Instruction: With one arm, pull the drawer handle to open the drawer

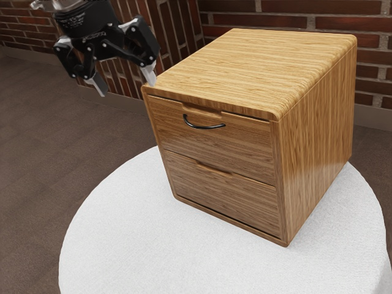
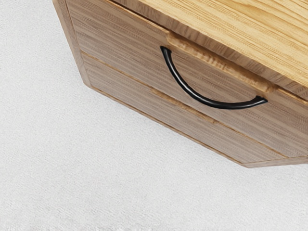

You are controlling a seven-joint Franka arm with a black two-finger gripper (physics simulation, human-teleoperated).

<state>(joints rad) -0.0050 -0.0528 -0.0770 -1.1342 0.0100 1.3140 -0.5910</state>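
**Tabletop to Handle: Approach Status**

White round table [image 1: 122, 245] occupies the foreground in the exterior view, and its cloth-like surface [image 2: 72, 168] also lies beneath my hand in the wrist view. A wooden cabinet [image 1: 257, 67] with two drawers stands on it, backed by a brick wall [image 1: 275, 15].

**Target location.** The top drawer [image 1: 233, 144] carries a black curved handle [image 1: 203, 126], mounted just under the cabinet's top edge. The lower drawer [image 1: 233, 190] sits directly at 6 o'clock from it. In the wrist view the handle [image 2: 207, 101] hangs as a shallow arc against the drawer front.

**End effector state.** My gripper [image 1: 125, 81] hovers in the air at about 10 o'clock from the handle in the exterior view. Its fingers are spread wide with nothing between them. One fingertip is near the cabinet's upper front corner; I cannot tell whether it touches.

**Progress.**
1. Done: nothing that changes the drawer. Its front sits flush with the cabinet face, so I judge it shut.
2. In hand: the approach. The handle lies at roughly 4 o'clock from my gripper and apart from it.
3. Left: bring the fingers around the handle, close them on it, then pull straight out from the cabinet face.

**Caution.** The handle is thin and sits close to the wood. I judge that a misaligned approach could strike the cabinet corner or drawer front instead.
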